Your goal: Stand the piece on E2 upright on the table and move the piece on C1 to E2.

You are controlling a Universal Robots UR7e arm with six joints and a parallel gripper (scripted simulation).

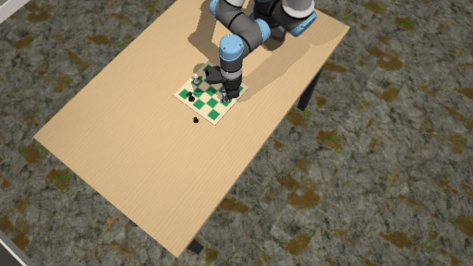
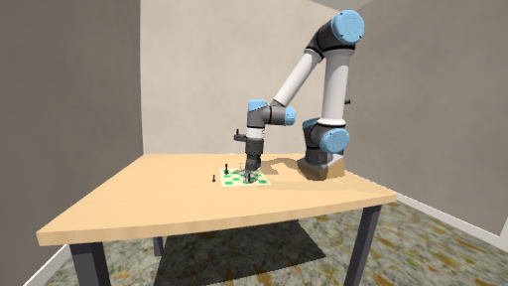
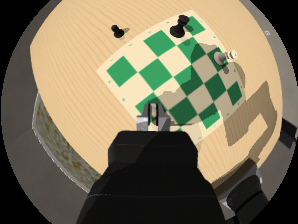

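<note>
The green and cream chessboard [image 1: 213, 114] [image 2: 261, 183] [image 3: 127, 72] lies in the middle of the wooden table [image 1: 139, 152]. My gripper [image 1: 225, 98] [image 2: 247, 179] [image 3: 153, 110] is down at a square near the middle of one edge of the board and is shut on a small grey piece [image 3: 154, 111] that stands there. The piece is mostly hidden by the fingers. A small black pawn [image 1: 195, 120] [image 2: 213, 178] [image 3: 117, 30] stands upright on the table just off the board's far side.
A taller black piece [image 1: 190, 97] [image 2: 226, 170] [image 3: 177, 28] stands on the board's far corner area. A white piece [image 1: 196, 78] [image 2: 241, 165] [image 3: 226, 56] stands at the middle of a board edge. The arm's base [image 2: 319, 169] sits at the table's back right.
</note>
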